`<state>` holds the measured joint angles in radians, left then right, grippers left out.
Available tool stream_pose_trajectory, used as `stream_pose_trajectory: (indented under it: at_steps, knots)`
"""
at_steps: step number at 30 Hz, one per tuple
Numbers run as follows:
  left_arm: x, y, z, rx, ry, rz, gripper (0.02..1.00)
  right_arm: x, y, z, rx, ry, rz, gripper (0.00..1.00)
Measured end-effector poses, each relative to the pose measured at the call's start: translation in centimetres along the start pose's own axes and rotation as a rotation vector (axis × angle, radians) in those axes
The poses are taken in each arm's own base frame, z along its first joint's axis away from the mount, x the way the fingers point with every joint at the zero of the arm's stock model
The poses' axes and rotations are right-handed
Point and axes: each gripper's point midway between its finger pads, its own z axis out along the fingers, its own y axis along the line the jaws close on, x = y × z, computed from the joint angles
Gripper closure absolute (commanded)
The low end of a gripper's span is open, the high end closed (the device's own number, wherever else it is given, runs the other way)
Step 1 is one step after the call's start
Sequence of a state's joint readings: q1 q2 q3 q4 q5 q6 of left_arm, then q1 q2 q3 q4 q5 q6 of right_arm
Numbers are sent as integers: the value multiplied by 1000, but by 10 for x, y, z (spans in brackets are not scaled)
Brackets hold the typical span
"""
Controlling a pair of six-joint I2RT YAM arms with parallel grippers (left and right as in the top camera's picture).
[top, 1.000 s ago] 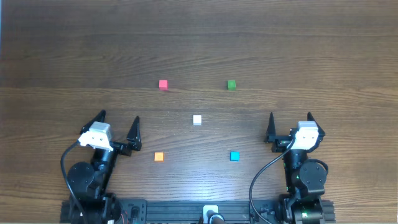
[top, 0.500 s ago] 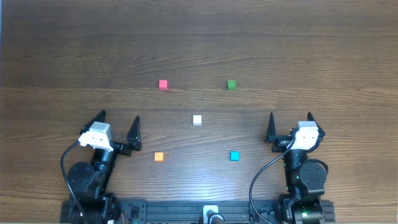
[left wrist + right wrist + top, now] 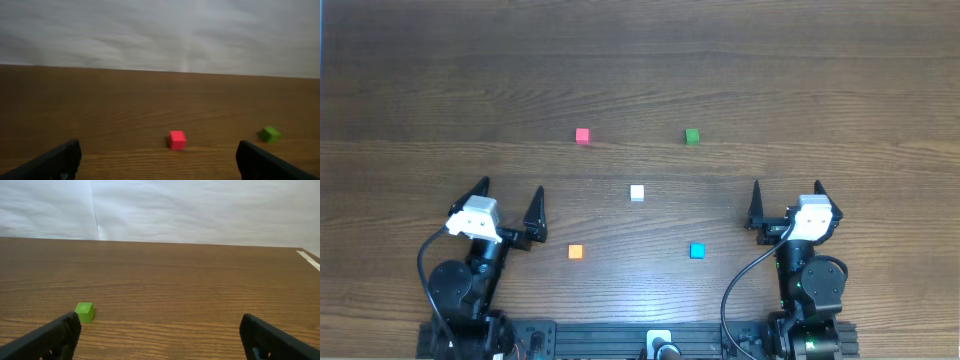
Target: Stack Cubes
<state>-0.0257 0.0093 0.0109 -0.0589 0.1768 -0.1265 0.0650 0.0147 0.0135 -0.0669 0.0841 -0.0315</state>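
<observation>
Wooden bench (image 3: 640,60) bears everything. Left gripper (image 3: 512,187), right gripper (image 3: 786,186) at near side, both wide open, empty. All separate, unstacked: pink cube (image 3: 582,135), green cube (image 3: 692,136) far row; white cube (image 3: 637,192) centre; orange cube (image 3: 575,251), blue cube (image 3: 697,250) near row

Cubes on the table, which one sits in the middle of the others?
The white cube, ringed by the pink cube, green cube, orange cube and blue cube.

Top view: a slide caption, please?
Unstacked: pink cube, green cube, white cube, orange cube, blue cube; left hand and right hand open.
</observation>
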Motion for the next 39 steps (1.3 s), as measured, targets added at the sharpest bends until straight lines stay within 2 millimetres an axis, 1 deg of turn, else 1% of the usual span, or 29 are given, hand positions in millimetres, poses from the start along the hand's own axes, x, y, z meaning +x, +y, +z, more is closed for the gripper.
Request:
stream_pose_trajectory:
  at_steps: [4,7,14,18,20,24,25,26,28,31,33,34,36,39]
  knots:
    - [1,13,0,-75,-1,1,18,0,0,0,0,0,0,7]
    - [0,18,-1,-103,-2,2,20,0,0,0,0,0,0,7]
    - [-1,22,-1,-128,-9,2,23,0,0,0,0,0,1,7]
    - [-17,24,-2,-145,-73,8,20,0,0,0,0,0,0,9]
    - [-20,26,0,-155,-83,9,18,0,0,0,0,0,1,9]
    - [-18,24,8,-155,-1,3,20,0,0,0,0,0,1,7]
    - [-21,21,12,-150,30,2,20,0,0,0,0,0,0,9]
    - [-32,16,20,-138,61,2,23,0,0,0,0,-2,1,7]
    - [-47,8,33,-121,139,3,20,0,0,0,0,-1,1,9]
    - [-74,-10,61,-86,246,12,25,0,0,0,0,0,0,7]
    - [-82,-22,82,-75,346,26,23,0,0,0,-1,-3,1,9]
    - [-84,-30,95,-70,404,37,23,0,1,0,-3,-2,1,9]
    - [-81,-39,112,-72,501,53,27,0,1,0,-3,-3,1,7]
    - [-68,-51,142,-87,659,68,27,0,1,0,-4,-3,1,9]
